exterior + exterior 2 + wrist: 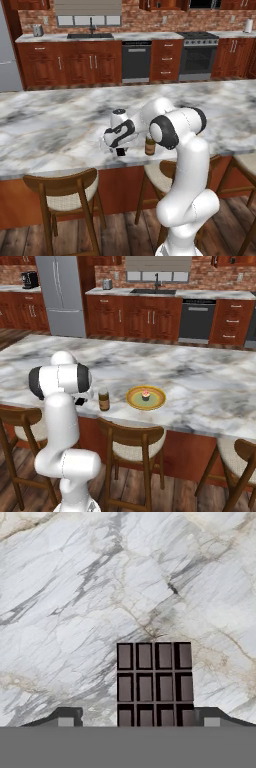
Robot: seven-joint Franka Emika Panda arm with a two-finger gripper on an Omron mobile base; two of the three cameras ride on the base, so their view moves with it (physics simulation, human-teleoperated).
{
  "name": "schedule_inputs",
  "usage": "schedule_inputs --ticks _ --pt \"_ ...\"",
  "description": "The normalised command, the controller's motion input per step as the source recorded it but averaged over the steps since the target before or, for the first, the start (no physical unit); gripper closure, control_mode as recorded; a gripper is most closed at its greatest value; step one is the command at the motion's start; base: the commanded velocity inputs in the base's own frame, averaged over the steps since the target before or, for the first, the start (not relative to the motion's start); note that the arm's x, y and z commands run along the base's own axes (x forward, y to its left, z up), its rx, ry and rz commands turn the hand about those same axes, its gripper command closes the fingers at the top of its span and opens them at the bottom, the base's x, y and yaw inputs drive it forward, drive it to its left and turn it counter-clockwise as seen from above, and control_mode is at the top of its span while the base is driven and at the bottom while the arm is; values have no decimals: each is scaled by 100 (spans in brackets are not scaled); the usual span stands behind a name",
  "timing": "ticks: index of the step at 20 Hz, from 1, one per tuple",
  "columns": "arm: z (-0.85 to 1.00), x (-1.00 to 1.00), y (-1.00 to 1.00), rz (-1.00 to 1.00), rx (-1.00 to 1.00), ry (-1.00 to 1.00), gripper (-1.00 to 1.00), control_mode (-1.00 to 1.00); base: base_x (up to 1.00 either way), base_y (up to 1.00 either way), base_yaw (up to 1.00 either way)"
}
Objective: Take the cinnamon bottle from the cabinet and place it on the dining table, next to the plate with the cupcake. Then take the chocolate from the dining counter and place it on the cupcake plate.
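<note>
Marble of the dining counter (pixel 200 386) stretched pale and veined beneath the gripper (pixel 136 721), whose fingertips (pixel 65 718) stood spread either side of the chocolate (pixel 154 684), not yet clamped. Left of the cinnamon bottle (pixel 104 400), the bar lay flat. Being thin, it could slip out if the fingers closed too high. It looked dark, scored into squares.

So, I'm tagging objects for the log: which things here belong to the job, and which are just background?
Job: cinnamon bottle, plate, cupcake, chocolate, claw, marble counter.

Background: stools, fridge, dishwasher, stove, sink.
</note>
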Motion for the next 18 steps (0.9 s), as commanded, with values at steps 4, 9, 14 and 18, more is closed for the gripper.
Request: schedule_inputs --ticks 4,9,14,18 --pt "-87 0 -20 3 7 0 -100 -100 0 0 0" --pt "-78 -11 -12 1 0 0 -100 -100 0 0 0" --pt "-71 -32 -22 0 0 0 100 -100 0 0 0" --pt "-65 -34 -36 0 0 0 100 -100 0 0 0"
